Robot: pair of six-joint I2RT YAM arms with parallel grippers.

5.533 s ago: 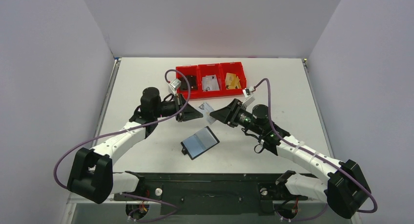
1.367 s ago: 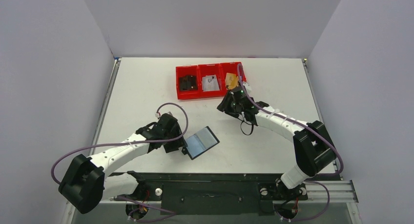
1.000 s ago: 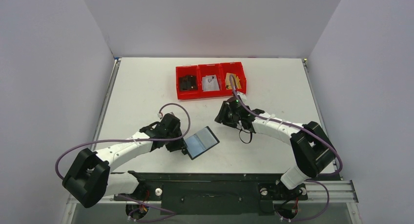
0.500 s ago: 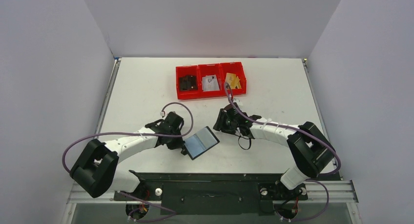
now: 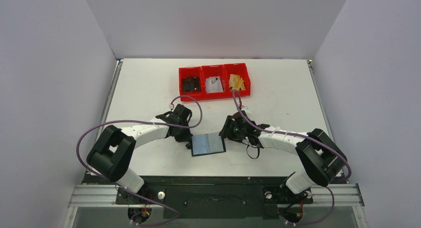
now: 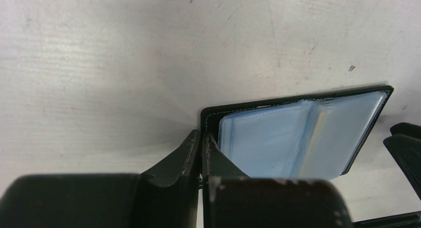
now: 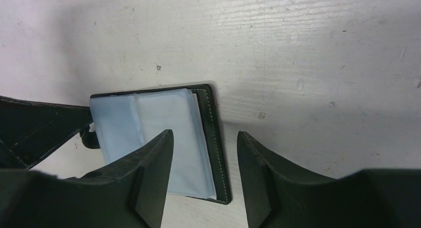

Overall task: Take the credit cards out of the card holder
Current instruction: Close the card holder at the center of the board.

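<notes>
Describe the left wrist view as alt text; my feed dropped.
The left tool is shut on one edge of the open card holder, its bluish clear sleeves facing up. Scuffed white table fills the rest; no loose card shows.

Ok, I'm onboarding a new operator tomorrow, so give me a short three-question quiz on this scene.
1. True or false: the card holder lies open on the table.
2. The left gripper and right gripper flank it. Which is shut on its edge: A left, B right?
3. Fill in: the gold cards lie in the ___ compartment of the red bins.
Key: 1 true; 2 A; 3 right.
</notes>
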